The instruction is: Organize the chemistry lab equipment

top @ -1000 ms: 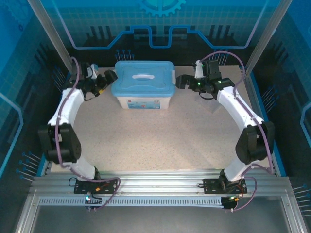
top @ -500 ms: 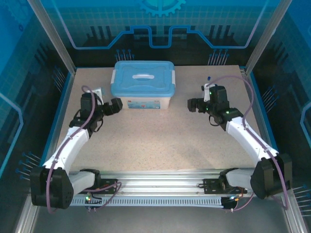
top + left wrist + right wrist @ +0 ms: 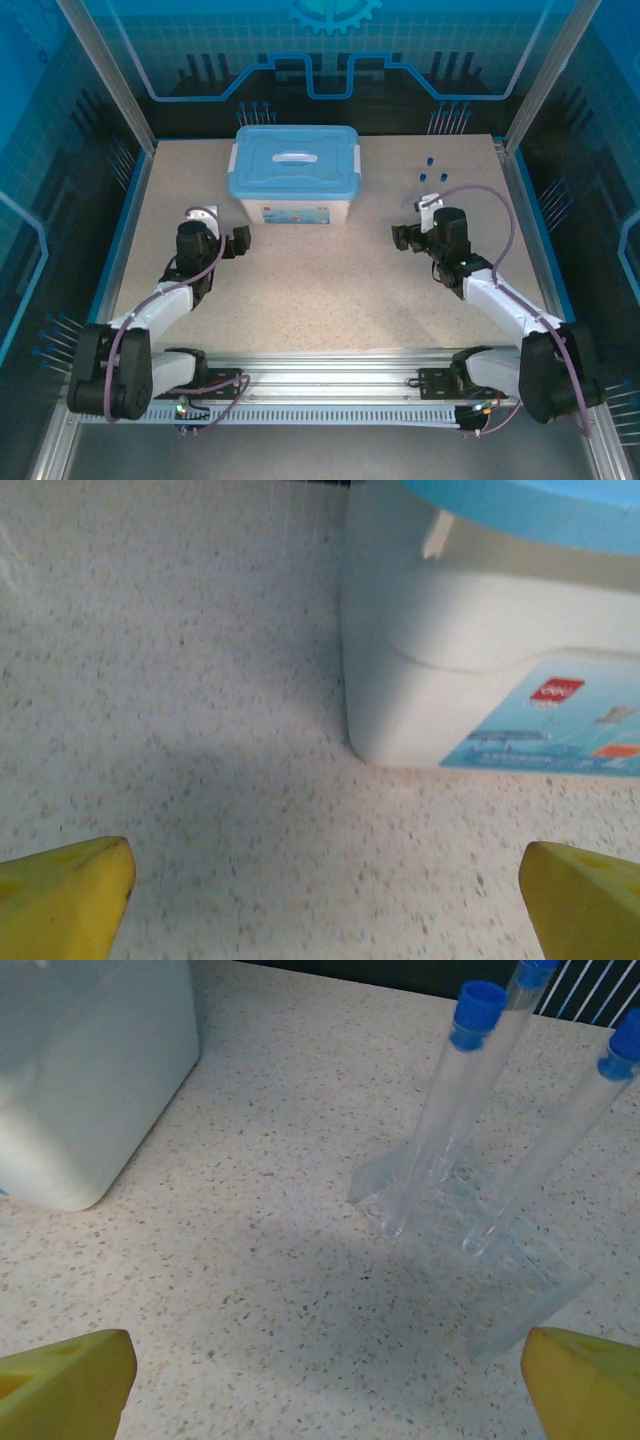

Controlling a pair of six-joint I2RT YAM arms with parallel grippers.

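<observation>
While flanking bin [image 3: 290,210], left gripper [image 3: 239,241], right gripper [image 3: 402,238]: spread, empty.
Lid [image 3: 295,160]: shut; both arms drawing back from bin.

Top camera high at the near edge, looking down the table [image 3: 330,290], left wrist low, close on bin [image 3: 440,660] corner, right wrist low, facing tubes [image 3: 430,1130], bin in all 3.

Speckled beige tabletop [image 3: 330,280] enclosed by blue grid-patterned panels [image 3: 200,45] and aluminium posts [image 3: 105,70].
</observation>
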